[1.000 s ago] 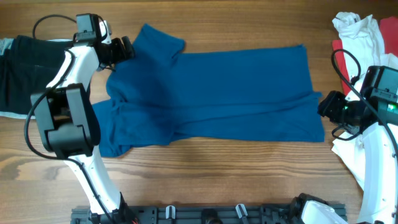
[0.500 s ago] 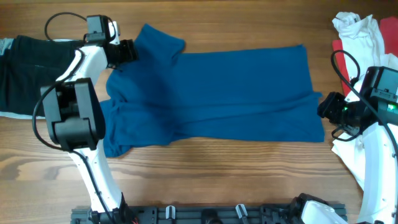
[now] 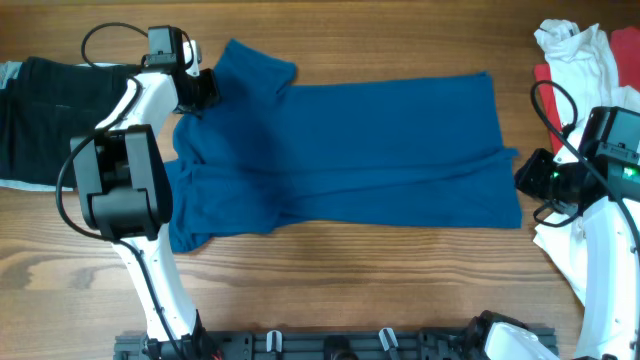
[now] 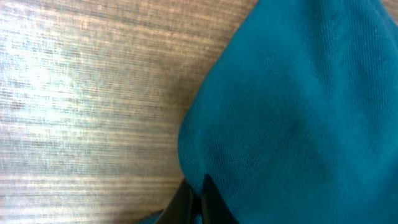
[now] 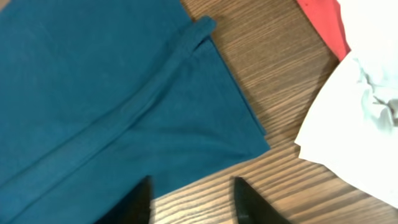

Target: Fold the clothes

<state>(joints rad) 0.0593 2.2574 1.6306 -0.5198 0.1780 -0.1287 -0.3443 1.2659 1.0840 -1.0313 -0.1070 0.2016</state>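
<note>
Left gripper (image 3: 205,88), at ten o'clock on the table (image 3: 330,280), is clamped shut on the left edge of the blue shirt (image 3: 340,150). The shirt lies spread flat across centre. Right gripper (image 3: 522,175), at three o'clock, stands with jaws apart just beside the hem corner (image 5: 255,146), holding nothing. Judged step: securing both ends before a fold. Next move requires the right jaws to close on that hem.

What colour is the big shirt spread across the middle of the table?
Deep blue; the shirt shows best in the overhead view.
</note>
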